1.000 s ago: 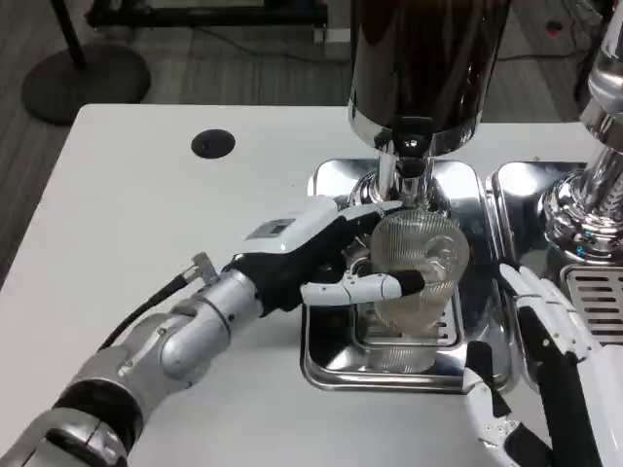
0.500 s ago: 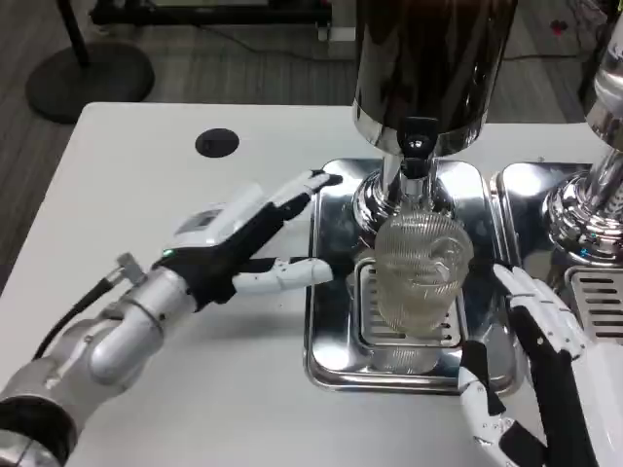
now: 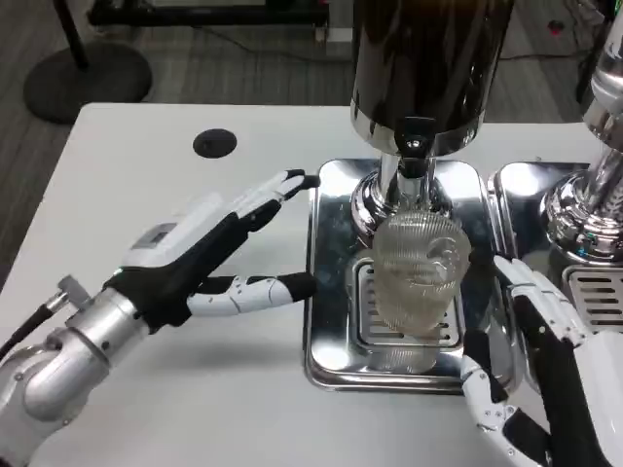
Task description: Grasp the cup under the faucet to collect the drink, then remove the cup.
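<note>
Fingers (image 3: 277, 190) spread above white table (image 3: 146, 165); grey floor (image 3: 185, 73) beyond.

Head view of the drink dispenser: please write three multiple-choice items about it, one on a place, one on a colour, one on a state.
1. Where does the cup stand?
A. on the drip tray under the faucet
B. on bare table
C. in a hand

2. What colour is the table?
A. black
B. white
C. brown

3. How is the left hand?
A. gripping the cup
B. fingers apart, holding nothing
C. pressing the faucet

Answers: 1 A, the cup sits on the steel tray below the spout. 2 B, the tabletop is white. 3 B, it lies left of the tray, apart from the cup.
</note>
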